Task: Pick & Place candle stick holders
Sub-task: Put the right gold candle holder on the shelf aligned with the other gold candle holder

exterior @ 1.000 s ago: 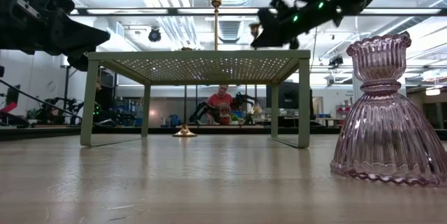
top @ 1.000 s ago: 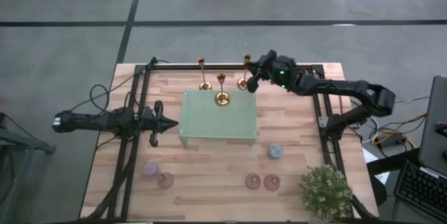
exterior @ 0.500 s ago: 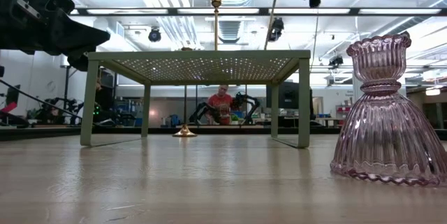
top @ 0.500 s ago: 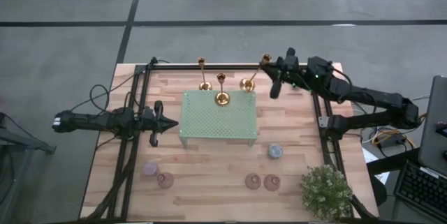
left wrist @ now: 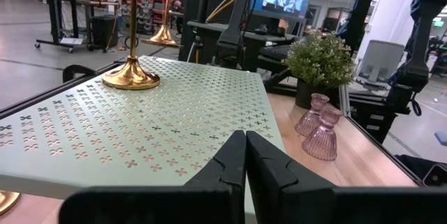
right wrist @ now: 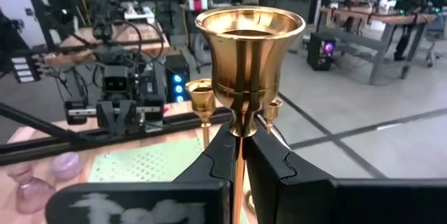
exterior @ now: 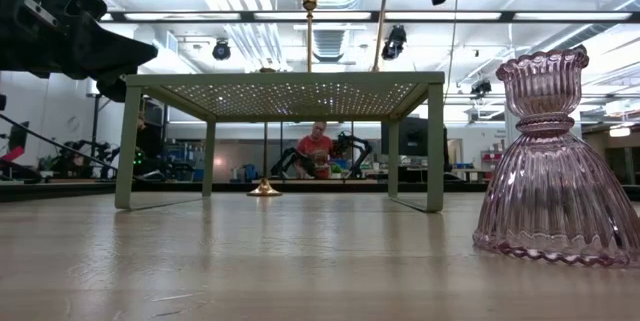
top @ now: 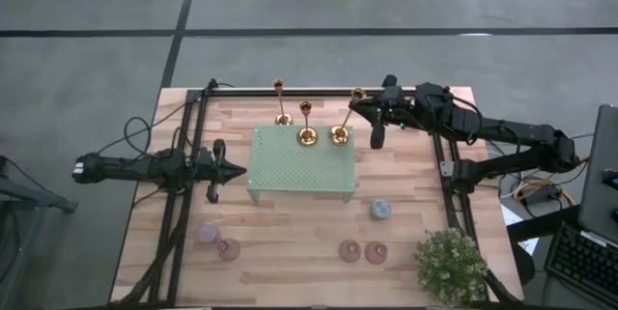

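Three gold candlestick holders show. One (top: 281, 103) stands by its base on the wooden table beyond the green perforated stand (top: 299, 170). One (top: 307, 128) stands upright on the stand's far part. The third (top: 348, 117) tilts, its base (top: 339, 136) at the stand's far right corner, its stem in my right gripper (top: 366, 104), which is shut on it. My left gripper (top: 225, 167) is shut and empty, level, just left of the stand. My right gripper pinches the third candlestick's thin stem (right wrist: 238, 135) right under its top cup, between the two fingers. The fingers come from the table's right, about level, across the stem. The candlestick leans with its top toward the right; whether its base rests on the stand, I cannot tell.
Squat glass pieces stand on the near part of the table: lavender (top: 208, 233), pink (top: 228, 248), two more pink (top: 362, 250), blue (top: 380, 210). A potted plant (top: 450, 264) is at the near right corner. Black frame rails (top: 183, 204) run along both sides.
My right gripper has lifted the third candlestick off the table beyond the stand, drawn back toward the right, then come toward the near edge. The candlestick has tipped from upright to leaning, and its base has gone from the table onto the stand's far right corner.
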Robot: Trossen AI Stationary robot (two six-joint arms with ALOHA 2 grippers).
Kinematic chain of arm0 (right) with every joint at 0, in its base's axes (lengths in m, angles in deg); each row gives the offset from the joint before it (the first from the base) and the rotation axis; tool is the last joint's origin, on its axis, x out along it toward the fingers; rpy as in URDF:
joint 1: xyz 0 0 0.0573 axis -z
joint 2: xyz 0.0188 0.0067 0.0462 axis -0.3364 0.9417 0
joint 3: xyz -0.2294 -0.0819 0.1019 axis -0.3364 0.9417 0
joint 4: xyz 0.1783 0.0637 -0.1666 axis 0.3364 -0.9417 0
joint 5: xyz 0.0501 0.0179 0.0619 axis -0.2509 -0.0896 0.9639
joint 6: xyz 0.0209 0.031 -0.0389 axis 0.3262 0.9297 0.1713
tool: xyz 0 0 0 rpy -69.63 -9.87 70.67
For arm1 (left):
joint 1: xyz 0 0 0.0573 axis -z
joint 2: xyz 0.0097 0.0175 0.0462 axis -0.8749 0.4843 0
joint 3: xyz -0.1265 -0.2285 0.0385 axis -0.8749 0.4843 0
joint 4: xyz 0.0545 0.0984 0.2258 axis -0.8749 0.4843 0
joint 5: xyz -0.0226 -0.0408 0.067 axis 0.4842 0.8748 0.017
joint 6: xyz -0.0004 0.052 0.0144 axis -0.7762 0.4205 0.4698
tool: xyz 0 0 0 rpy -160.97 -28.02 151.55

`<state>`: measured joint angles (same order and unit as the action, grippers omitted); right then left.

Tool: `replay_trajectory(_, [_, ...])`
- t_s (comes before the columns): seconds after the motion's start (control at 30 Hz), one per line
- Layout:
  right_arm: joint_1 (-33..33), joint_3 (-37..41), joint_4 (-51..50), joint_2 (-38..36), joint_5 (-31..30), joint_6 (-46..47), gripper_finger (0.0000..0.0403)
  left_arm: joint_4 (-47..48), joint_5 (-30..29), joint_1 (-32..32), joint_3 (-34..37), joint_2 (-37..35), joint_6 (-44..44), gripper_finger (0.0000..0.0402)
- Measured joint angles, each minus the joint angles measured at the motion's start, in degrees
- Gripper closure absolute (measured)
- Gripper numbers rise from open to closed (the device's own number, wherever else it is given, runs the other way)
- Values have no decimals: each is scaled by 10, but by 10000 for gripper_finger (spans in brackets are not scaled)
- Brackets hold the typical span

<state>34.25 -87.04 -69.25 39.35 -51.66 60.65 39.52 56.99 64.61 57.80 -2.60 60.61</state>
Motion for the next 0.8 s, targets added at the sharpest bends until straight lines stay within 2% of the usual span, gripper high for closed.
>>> replay_trajectory(0.33, [-8,-97,-106,77,-5,11,390,0,0,0,0,0,0,388])
replay_trajectory(0.47, [-9,-122,-118,97,-4,0,390,0,0,0,0,0,0,388])
replay_trajectory(0.8, [-8,-104,-114,100,-13,-7,390,0,0,0,0,0,0,388])
